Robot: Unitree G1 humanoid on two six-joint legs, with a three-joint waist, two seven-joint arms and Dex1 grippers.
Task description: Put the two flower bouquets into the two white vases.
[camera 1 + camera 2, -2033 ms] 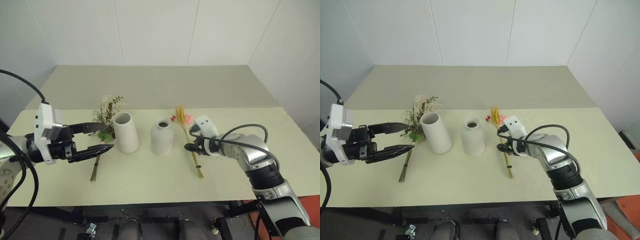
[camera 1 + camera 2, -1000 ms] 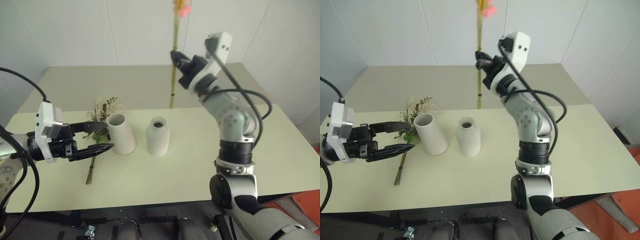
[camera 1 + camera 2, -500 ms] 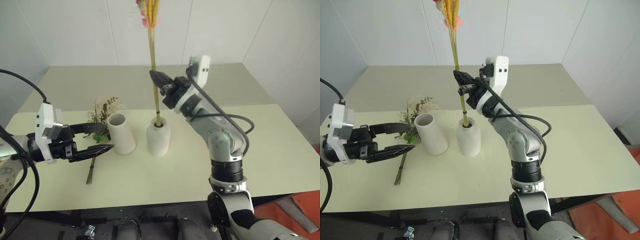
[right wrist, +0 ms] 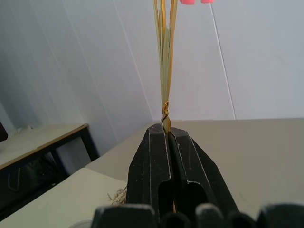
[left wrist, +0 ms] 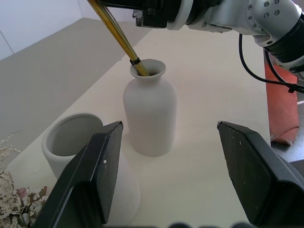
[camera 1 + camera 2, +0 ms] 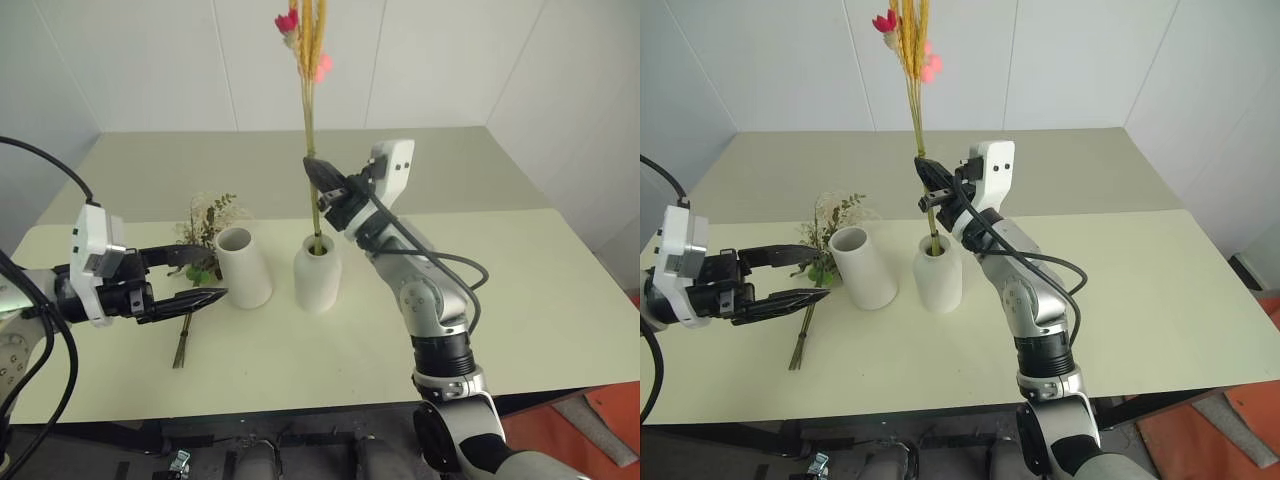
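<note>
The slim wheat bouquet (image 6: 308,60) stands nearly upright with its stalk ends inside the mouth of the bottle-shaped white vase (image 6: 318,277). My right gripper (image 6: 318,176) is shut on the stalks a little above the vase; in the right wrist view its fingers (image 4: 152,156) pinch the wheat stalks (image 4: 164,90). The cone-shaped white vase (image 6: 245,266) stands just left of the bottle vase. The bushier bouquet (image 6: 208,238) lies on the table left of the cone vase. My left gripper (image 6: 214,272) hovers open over its stems, holding nothing. The left wrist view shows both vases beyond my left fingers (image 5: 102,171).
The pale table (image 6: 330,350) has free room at the front and on the right side. A lower beige surface (image 6: 200,170) lies behind it, with white walls beyond.
My right gripper has come up from the table and to the left with the wheat bouquet, and the stalk ends now sit in the bottle vase's mouth. The left arm has not moved.
</note>
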